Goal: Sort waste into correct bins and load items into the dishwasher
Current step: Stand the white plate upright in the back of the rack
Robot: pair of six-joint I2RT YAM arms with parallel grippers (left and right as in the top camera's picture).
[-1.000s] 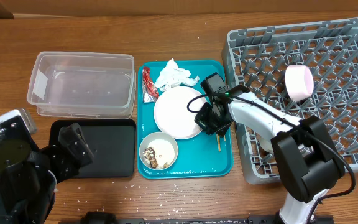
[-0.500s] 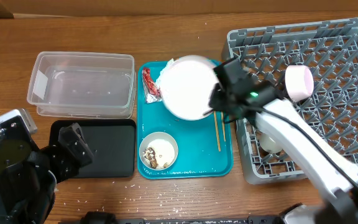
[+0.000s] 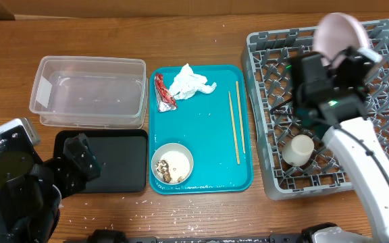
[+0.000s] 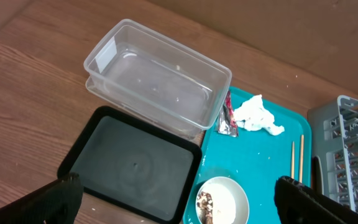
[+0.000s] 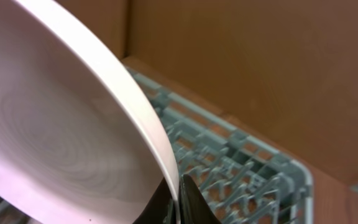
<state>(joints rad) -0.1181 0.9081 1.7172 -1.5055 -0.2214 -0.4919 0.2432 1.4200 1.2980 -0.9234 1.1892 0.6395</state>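
Two end effectors, only one loaded. Nearest, the left end effector (image 4: 182,198), spread wide and empty, high above the black tray (image 3: 123,162), well apart from the dish rack (image 3: 383,121). In between, on the teal tray (image 3: 208,121), the chopsticks (image 3: 235,125) lying near-to-far, beside the cream bowl (image 3: 172,163). Farthest, the right end effector (image 5: 178,202) pinching the rim of the plate (image 3: 336,34), held steeply tilted above the rack's far rows, arm stretched over the rack. Pegs directly below: likely just a lowering between two rows, rim first.
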